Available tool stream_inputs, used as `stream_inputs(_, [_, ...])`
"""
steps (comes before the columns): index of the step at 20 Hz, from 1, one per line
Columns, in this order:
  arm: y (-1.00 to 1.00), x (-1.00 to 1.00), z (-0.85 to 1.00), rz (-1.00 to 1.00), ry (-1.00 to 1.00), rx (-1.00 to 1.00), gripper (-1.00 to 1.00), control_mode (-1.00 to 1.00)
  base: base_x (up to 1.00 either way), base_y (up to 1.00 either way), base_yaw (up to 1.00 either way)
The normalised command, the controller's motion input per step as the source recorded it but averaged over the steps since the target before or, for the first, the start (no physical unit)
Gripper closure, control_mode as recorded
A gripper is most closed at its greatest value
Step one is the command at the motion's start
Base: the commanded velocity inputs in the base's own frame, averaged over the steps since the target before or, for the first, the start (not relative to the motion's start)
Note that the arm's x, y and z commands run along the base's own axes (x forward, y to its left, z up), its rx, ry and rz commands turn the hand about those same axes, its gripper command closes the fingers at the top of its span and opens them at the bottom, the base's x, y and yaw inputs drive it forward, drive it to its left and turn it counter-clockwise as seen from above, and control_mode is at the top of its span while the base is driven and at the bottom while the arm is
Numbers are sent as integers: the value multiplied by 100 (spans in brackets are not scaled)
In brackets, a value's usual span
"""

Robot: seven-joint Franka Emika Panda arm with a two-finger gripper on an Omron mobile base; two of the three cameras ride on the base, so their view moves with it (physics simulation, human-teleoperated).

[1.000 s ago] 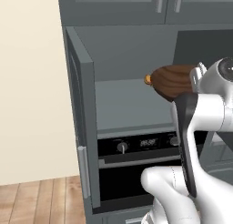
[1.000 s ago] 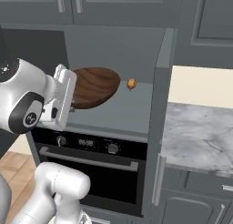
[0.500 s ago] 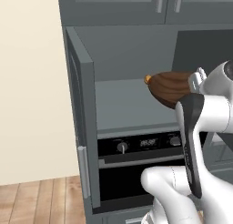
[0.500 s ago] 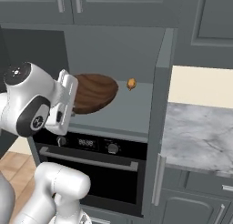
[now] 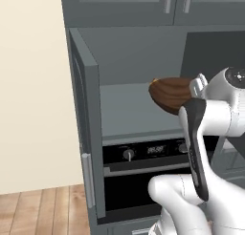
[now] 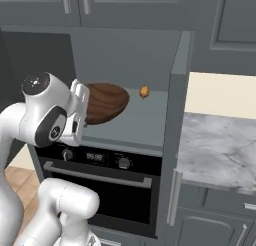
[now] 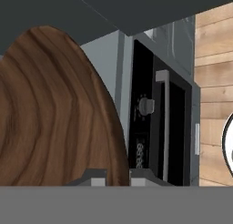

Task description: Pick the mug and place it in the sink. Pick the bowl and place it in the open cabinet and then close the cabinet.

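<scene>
The tool (image 7: 117,174) is nipped narrow on the rim of the bowl (image 6: 104,102), which it holds tipped on edge at the front of the open cabinet (image 5: 129,110), above the grey shelf and over the oven (image 6: 100,172) below. Set against the pictures from a second ago, the bowl has drawn back a little toward the robot's side of the opening and sits lower against the wrist, so that less of it shows past the white hand in the left base view; the arm's upper joint has dropped a little lower. The small orange thing (image 6: 144,92) at the back of the shelf lies where it was, well apart from the bowl. The left door (image 5: 88,148) stands open as before, and so does the right door (image 6: 175,140)
</scene>
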Motion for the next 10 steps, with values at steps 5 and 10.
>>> stream_inputs(5, [33, 64, -9, 0, 8, 0, 100, -100, 0, 0, 0])
stream_inputs(10, [7, 42, -12, 0, 9, 0, 100, -100, 0, 0, 0])
